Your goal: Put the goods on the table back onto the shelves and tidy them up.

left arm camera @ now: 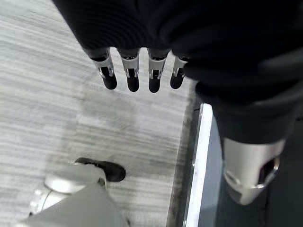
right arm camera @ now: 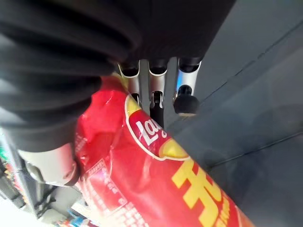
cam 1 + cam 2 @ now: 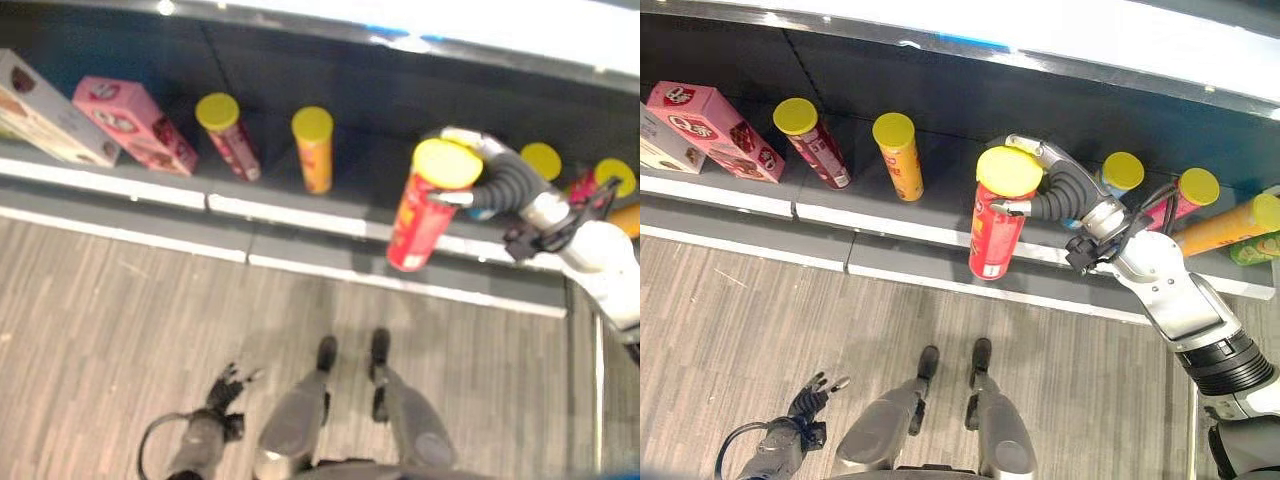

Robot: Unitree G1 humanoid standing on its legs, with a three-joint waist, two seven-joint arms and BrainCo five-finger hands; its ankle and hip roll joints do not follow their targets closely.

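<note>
**Red chip can held above the shelf edge**

The right hand has its fingers and thumb wrapped round the top of a tall red cylindrical chip can with a yellow plastic lid. The can hangs nearly upright, slightly tilted, over the front edge of the dark grey shelf, its body glossy red with yellow lettering and a white band near the base. On the shelf stand a dark red can with a yellow lid and an orange can with a yellow lid, both to the robot's left of the held can, with a pink cardboard box further left. The left hand hangs low over the grey wood-grain floor, fingers loose and straight, holding nothing.
</note>
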